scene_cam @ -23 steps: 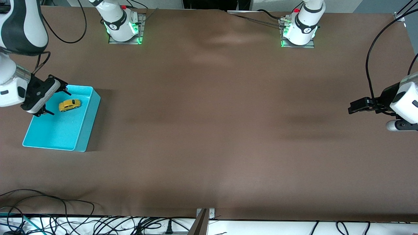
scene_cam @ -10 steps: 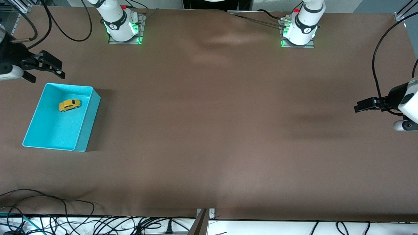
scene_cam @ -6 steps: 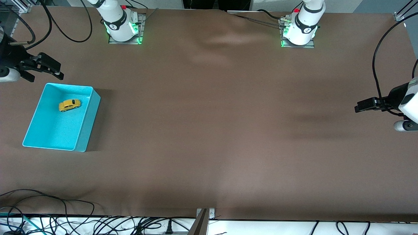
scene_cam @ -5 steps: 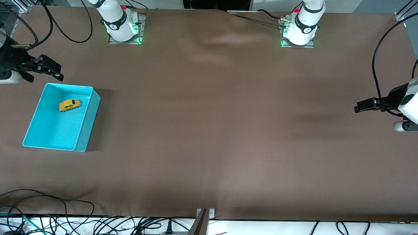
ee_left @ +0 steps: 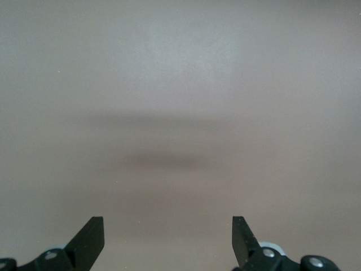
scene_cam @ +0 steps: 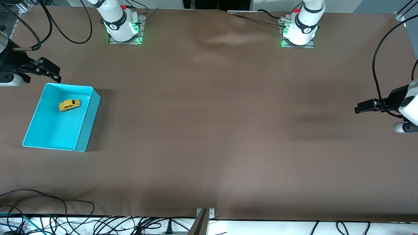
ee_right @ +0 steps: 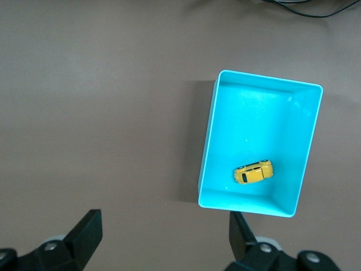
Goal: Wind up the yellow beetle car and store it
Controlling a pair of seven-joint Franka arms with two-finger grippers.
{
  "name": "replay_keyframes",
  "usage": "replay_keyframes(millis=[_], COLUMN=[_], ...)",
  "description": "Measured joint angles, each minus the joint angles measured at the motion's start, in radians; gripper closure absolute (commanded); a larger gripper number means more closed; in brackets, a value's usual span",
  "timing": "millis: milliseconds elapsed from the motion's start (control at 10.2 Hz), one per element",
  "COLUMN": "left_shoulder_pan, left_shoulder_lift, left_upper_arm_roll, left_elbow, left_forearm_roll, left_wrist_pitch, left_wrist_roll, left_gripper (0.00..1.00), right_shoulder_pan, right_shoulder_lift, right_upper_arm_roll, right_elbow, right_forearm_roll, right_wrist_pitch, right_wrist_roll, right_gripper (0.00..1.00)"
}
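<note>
Inside bin (scene_cam: 39, 107) yellow beetle car (scene_cam: 69, 105) unmoved; right gripper (scene_cam: 49, 73) retreated.

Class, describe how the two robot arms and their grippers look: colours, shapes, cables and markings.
Both arms are glossy white with dark joint bands, green-lit bases and red buttons. The right gripper and left gripper are black, with two tapered fingers. Black cables loop along each arm.
</note>
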Motion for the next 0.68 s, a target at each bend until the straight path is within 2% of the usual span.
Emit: replay_keyframes(millis=[684], left_shoulder_pan=[0.024], left_shoulder_lift=[-0.002], left_upper_arm_roll=[0.000], left_elbow=[-0.001], left_forearm_roll=[0.000], left_wrist_pitch=[0.001], left_wrist_roll=[0.000], left_gripper=[0.00], right_shoulder_pan=[0.000], right_shoulder_lift=[0.000], right_upper_arm_roll=[0.000], right_elbow=[0.001], right_forearm_roll=[-0.004], right_wrist_pitch=[-0.001], right_wrist_roll=[0.002], right_gripper=[0.00])
